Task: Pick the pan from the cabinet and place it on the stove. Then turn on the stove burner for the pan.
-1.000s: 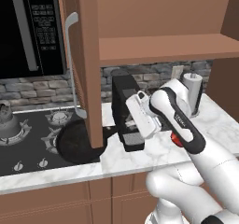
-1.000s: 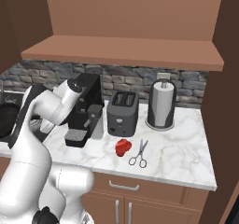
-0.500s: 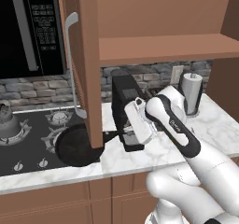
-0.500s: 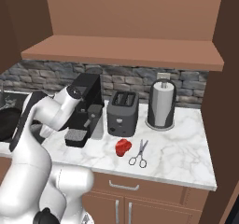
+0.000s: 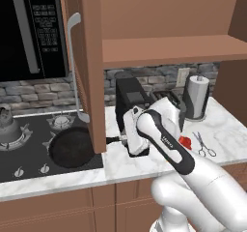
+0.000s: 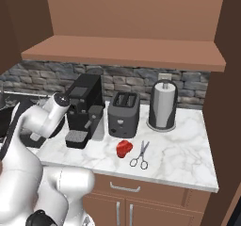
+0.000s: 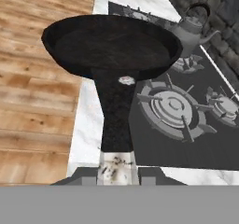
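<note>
The matte-black pan (image 5: 71, 147) hangs over the right front of the black stove (image 5: 26, 164), its short handle (image 5: 113, 140) pointing right past the open door. My gripper (image 5: 125, 140) is shut on the end of that handle. In the hand view the pan (image 7: 112, 43) fills the upper middle, with its handle (image 7: 115, 120) running down to my gripper (image 7: 116, 171). The large ringed stove burner (image 7: 170, 108) lies uncovered beside the handle. Above the counter, the brown cabinet (image 5: 159, 47) stands open with a bare wooden shelf.
The open cabinet door (image 5: 91, 66) with its silver bar handle (image 5: 72, 66) hangs right beside the pan handle. A silvery kettle (image 5: 6, 124) sits on the left burner under the microwave (image 5: 29, 28). Coffee machine (image 6: 84, 108), toaster (image 6: 123, 113), paper towel roll (image 6: 162, 105), red object (image 6: 124, 148) and scissors (image 6: 140, 155) crowd the counter.
My hand has shifted a little left and down with the pan in its grip. The pan has edged left over the stove.
</note>
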